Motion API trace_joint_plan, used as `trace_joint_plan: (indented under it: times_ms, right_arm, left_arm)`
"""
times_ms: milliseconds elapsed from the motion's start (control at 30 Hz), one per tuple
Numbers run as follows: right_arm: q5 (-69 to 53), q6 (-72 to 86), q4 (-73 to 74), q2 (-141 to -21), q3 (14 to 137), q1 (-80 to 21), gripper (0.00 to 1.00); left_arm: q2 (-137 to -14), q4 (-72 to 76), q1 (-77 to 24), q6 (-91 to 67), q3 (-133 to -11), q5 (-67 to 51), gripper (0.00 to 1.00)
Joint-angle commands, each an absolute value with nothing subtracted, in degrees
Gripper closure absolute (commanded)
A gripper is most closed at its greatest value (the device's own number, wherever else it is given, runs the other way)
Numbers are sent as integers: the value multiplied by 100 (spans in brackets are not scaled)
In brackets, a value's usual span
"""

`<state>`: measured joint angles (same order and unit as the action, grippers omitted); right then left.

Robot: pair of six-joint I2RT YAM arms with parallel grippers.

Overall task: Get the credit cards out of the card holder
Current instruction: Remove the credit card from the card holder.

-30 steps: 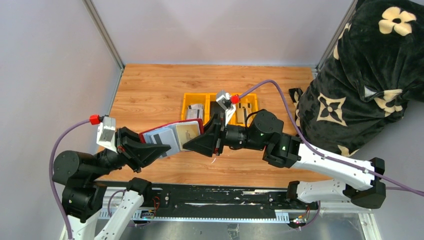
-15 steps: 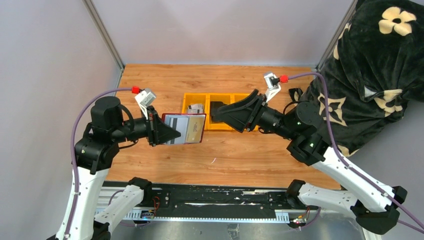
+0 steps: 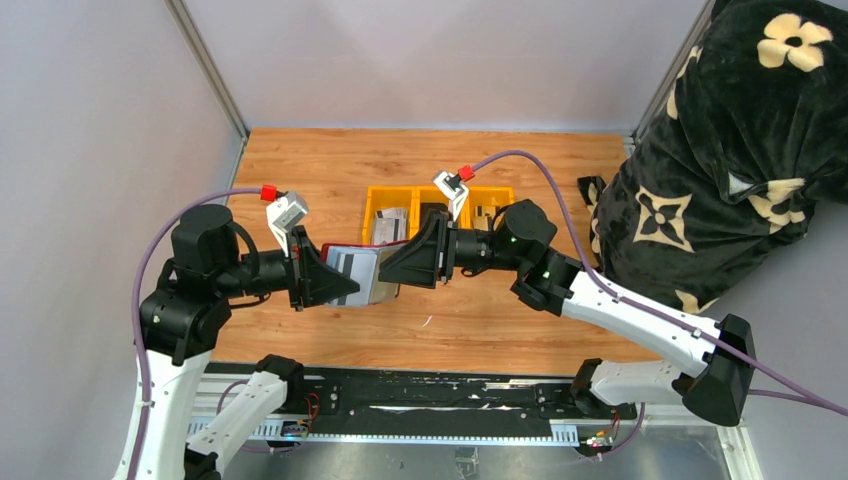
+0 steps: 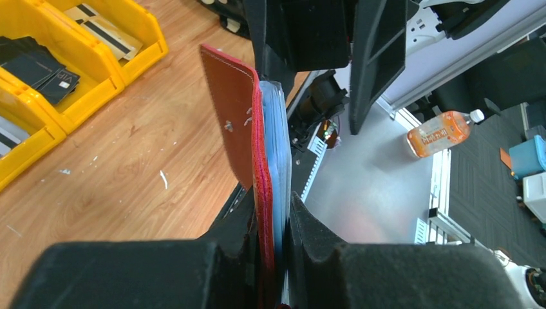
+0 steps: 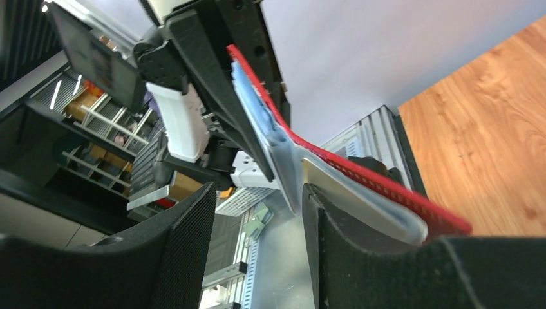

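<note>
The dark-red card holder (image 3: 368, 284) hangs open above the table, pinched at its left edge by my left gripper (image 3: 335, 285). Credit cards (image 3: 350, 264) sit in its grey lining, one with a dark stripe. In the left wrist view the holder's red edge (image 4: 261, 161) and grey-blue pockets (image 4: 275, 148) stand upright between my shut fingers (image 4: 275, 257). My right gripper (image 3: 392, 270) is open at the holder's right edge. In the right wrist view the holder (image 5: 367, 177) lies over the right finger (image 5: 360, 257), and a grey pocket tip (image 5: 291, 193) reaches the gap (image 5: 257, 244).
Three joined yellow bins (image 3: 372, 208) stand behind the grippers, with pale cards (image 3: 390, 222) and dark cards (image 4: 38, 71) inside. A black flower-patterned blanket (image 3: 740, 130) fills the right side. Walls and a metal frame post close the back left.
My right gripper has swung from over the yellow bins back to the holder's right edge, jaws open. The left arm has lowered the holder slightly.
</note>
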<state>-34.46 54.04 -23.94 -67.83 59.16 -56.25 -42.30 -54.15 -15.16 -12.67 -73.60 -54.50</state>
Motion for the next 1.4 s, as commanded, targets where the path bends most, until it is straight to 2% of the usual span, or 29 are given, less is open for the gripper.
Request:
trace_joint_plan:
  times_ms: [0,400,533,700,933,1033,1200,1367]
  right_arm:
    - [-3721,5480,-2981,-6775,5917,-5786,45]
    - [-3753,5661,-3446,-7162,5982,-5970,51]
    - [-3646,5673,-3500,-7324,6083,-6028,64]
    - [-3251,5652,-3464,-7388,6031,-6029,84]
    - [-3239,5713,-3697,-7301,5841,-6029,100]
    - [-3241,5802,-3888,-7267,5667,-6014,100]
    - [-3240,5940,-4295,-7104,5348,-5952,100]
    - [-3338,5921,-4521,-6872,5048,-5933,100]
  left_arm:
    - [-4132,-5267,-1510,-1396,-7506,-5816,100]
    - [-4077,-5226,-1507,-1500,-7530,-5928,99]
    - [-4063,-5186,-1512,-1538,-7489,-5956,94]
    - [-4059,-5179,-1512,-1528,-7448,-6182,79]
    - [-4026,-5146,-1512,-1522,-7369,-6430,65]
    - [-4017,-4946,-1512,-1720,-7303,-6636,65]
    - [-3823,-3990,-1512,-2522,-7003,-7021,71]
    - [-3712,-3394,-1512,-3012,-6854,-7106,73]
